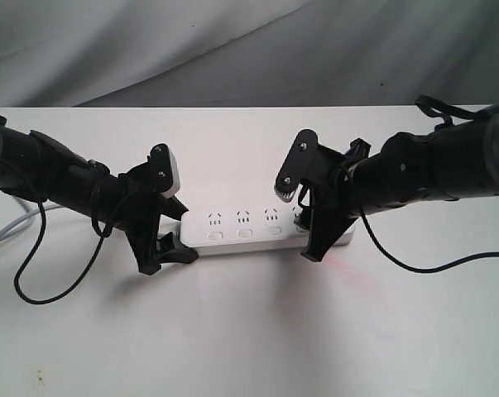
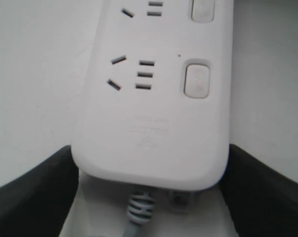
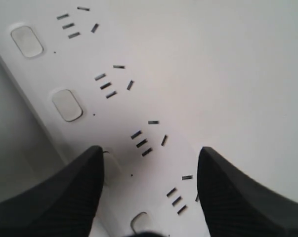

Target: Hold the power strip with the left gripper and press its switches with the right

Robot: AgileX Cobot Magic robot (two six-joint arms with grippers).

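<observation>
Exterior view shows the power strip point(image 1: 249, 227) lying lengthwise across the middle of the white bench point(image 1: 249, 339), with an arm at each end. The left gripper point(image 1: 173, 234) straddles the cord end, and the right gripper point(image 1: 307, 237) comes down over the far end. Three of its switches point(image 1: 244, 234) sit uncovered between them.

The left fingers point(image 2: 35, 197) bracket the strip's rounded end and seem to touch both long edges, so I judge it clamped. The right fingers point(image 3: 64, 197) are about half open with nothing held between them. One tip sits at a half-hidden switch, the other over the socket side.

To do this press well, the push should go straight down through that one tip, centred on the button rather than on its rim. The other finger should stay clear of the sockets. The left grip needs to be firm, since an off-centre push could tip or skid the strip. A short, square push should be enough.

The exterior view hides the contact, because the right gripper's body covers the end switches. The right wrist view shows that contact: the tip overlaps the switch's edge, and one more switch lies beyond it at the frame's edge. Only the left wrist view shows the grey cord point(image 2: 139, 210) leaving the strip between the fingers, and the nearest switch untouched.
</observation>
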